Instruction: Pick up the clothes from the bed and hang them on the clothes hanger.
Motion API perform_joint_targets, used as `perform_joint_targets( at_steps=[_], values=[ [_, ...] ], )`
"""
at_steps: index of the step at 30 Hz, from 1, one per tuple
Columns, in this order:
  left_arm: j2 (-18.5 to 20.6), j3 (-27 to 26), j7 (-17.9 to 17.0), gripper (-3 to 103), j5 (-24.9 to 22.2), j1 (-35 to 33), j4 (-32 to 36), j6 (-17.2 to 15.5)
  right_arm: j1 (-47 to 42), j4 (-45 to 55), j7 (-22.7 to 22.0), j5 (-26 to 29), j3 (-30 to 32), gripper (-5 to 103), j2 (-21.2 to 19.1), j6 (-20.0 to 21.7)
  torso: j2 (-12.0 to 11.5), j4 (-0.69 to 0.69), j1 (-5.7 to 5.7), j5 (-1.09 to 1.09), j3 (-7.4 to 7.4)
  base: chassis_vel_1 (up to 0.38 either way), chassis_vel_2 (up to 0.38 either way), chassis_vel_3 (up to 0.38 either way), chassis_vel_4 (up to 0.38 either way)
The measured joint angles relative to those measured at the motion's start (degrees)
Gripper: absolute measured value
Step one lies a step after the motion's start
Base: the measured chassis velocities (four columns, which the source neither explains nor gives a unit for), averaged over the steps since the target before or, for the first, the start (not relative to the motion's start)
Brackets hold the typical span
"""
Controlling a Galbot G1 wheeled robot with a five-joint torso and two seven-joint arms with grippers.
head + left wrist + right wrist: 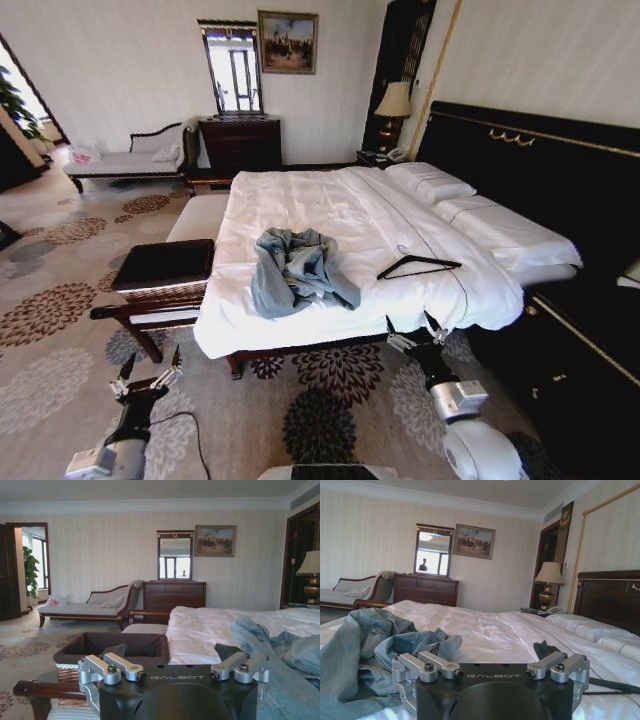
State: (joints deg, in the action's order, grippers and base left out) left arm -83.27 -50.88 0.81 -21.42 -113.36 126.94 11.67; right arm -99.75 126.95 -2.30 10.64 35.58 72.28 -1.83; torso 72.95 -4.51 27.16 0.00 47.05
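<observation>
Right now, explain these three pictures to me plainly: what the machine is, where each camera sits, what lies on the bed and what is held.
This is a wheeled robot with two arms, each ending in a two-fingered gripper. The wide picture comes from a camera on its head, looking down at the bed. The other two come from cameras on its wrists, so each shows the black block of its own gripper up close.

On the white sheets lies a crumpled light blue denim jacket, near the bed's foot. Beside it, apart from it, lies a thin black clothes hanger.

The left gripper hangs low over the carpet by the dark-topped bench. The right gripper sits at the bed's edge, close to the hanger. Both are open and hold nothing.
</observation>
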Motion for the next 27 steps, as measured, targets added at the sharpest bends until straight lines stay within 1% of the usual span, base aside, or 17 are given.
perform_joint_targets(
  at_steps=[8, 15, 19, 22, 27],
  values=[
    [-0.23, 0.0, 0.09, 100, -0.03, -0.13, -0.06, 0.14, -0.25, -0.27, 0.02, -1.03, -0.34, 100, 0.35, -0.41, -0.01, 0.01, 0.02, -0.01, 0.01, -0.2, 0.111, 0.21, -0.117],
    [-0.65, -0.01, 0.19, 100, -0.06, -0.5, -0.45, 0.64, -0.28, -0.42, -0.04, -1.38, -0.5, 100, 0.38, -0.58, -0.02, 0.0, 0.04, 0.03, 0.02, -0.218, 0.042, 0.225, -0.043],
    [-0.65, -0.01, 0.25, 100, -0.06, -0.7, -0.67, 0.88, -0.05, -0.62, -0.19, -1.64, -0.66, 100, 0.37, -0.63, -0.02, 0.0, 0.02, 0.01, 0.01, -0.164, 0.018, 0.143, -0.044],
    [-0.71, 0.02, 0.26, 100, -0.04, -0.66, -0.75, 0.9, 0.35, -0.75, -1.18, -1.3, -0.95, 100, 0.67, -1.14, -0.01, 0.0, 0.01, -0.01, 0.0, -0.079, 0.064, 0.07, -0.059],
    [-0.75, 0.25, 0.26, 100, 0.23, -0.62, -1.08, 0.92, 0.48, -0.95, -1.37, -1.26, -0.85, 100, 0.73, -1.28, 0.0, 0.0, -0.01, -0.01, 0.0, -0.069, 0.102, 0.069, -0.095]
  ],
)
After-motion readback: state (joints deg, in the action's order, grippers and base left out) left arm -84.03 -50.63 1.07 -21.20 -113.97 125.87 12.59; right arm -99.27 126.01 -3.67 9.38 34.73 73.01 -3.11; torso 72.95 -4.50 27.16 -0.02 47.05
